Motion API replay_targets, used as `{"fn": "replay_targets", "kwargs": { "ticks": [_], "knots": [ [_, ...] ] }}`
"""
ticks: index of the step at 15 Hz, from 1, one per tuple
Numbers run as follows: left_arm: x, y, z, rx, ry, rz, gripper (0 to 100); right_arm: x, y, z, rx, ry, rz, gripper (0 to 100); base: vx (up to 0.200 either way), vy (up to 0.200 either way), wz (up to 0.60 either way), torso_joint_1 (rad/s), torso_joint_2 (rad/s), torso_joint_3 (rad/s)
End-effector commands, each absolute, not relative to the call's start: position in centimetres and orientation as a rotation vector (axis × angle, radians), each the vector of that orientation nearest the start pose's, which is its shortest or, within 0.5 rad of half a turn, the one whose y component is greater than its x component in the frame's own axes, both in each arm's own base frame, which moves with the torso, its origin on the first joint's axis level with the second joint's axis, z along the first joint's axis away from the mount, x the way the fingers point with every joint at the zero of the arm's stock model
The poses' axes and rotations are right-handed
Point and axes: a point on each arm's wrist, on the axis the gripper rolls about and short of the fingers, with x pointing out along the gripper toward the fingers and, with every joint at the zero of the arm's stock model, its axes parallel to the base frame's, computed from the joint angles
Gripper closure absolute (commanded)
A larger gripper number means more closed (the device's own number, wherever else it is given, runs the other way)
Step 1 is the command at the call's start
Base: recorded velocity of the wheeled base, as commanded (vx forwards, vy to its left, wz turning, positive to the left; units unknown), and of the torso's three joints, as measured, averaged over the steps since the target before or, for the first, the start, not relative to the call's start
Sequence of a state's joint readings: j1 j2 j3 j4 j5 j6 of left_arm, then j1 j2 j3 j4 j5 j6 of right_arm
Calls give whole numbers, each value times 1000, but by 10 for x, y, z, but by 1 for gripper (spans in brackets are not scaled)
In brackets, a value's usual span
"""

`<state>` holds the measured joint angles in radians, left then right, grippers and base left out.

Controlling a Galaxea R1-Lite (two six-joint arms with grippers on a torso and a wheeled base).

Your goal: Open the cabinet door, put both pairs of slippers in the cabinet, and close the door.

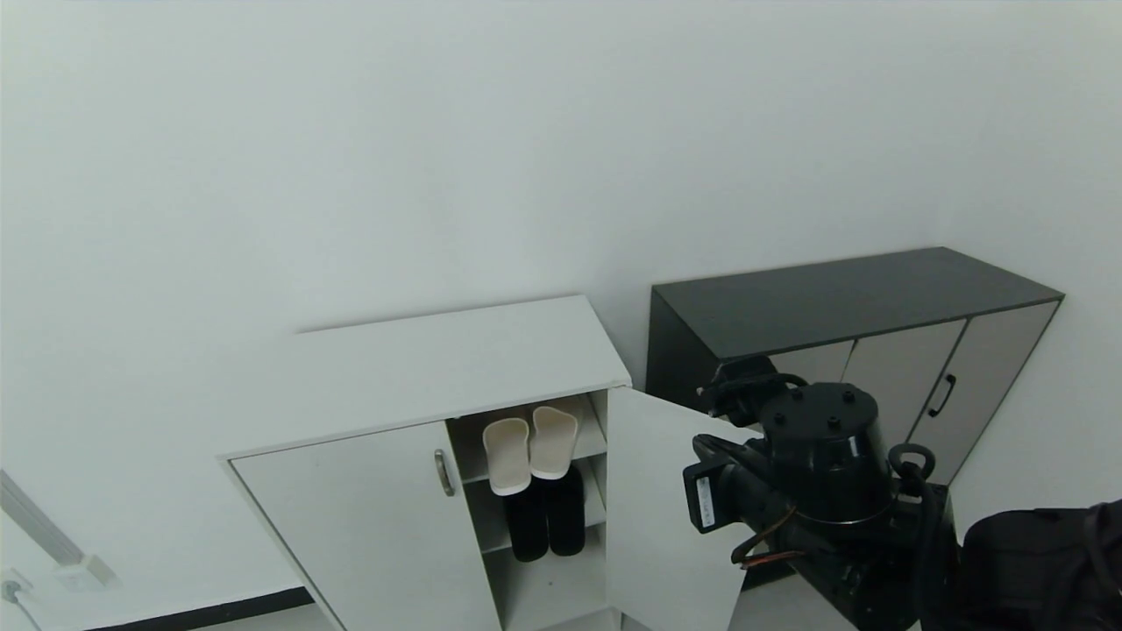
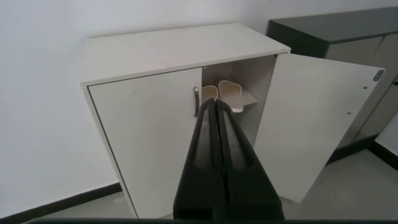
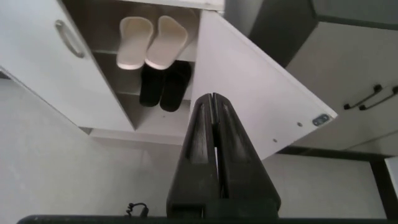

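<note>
Slippers [image 1: 530,451] stand in the white cabinet [image 1: 438,359], its door [image 1: 666,508] open beside a black cabinet [image 1: 841,294]. Left hand [image 2: 216,109] and right hand [image 3: 213,101] are squeezed together.

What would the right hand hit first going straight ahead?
Probably the inner face of the open cabinet door, near its hinge edge. The shut right hand lines up there, but depth is unclear.

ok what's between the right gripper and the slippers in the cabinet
The black pair: in the right wrist view it is partly between the right gripper and the white slippers, the open door beside it.
</note>
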<state>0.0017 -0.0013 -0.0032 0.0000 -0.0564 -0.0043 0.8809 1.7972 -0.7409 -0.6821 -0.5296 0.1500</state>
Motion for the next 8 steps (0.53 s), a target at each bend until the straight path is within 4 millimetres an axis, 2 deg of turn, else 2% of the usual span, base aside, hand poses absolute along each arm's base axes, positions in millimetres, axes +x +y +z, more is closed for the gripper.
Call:
{"fn": "replay_targets", "kwargs": {
  "ticks": [1, 5, 8],
  "knots": [
    [-23, -1, 76, -5, -3, -55, 100, 207, 234, 140, -97, 312, 327, 100, -200, 0, 0, 2, 2, 7],
    [-23, -1, 76, -5, -3, -57, 100, 208, 233, 140, -96, 312, 321, 100, -200, 0, 0, 1, 6, 2],
    [-23, -1, 76, -5, -3, -57, 100, 215, 231, 141, -89, 312, 303, 100, 0, 0, 0, 0, 0, 0]
  ]
}}
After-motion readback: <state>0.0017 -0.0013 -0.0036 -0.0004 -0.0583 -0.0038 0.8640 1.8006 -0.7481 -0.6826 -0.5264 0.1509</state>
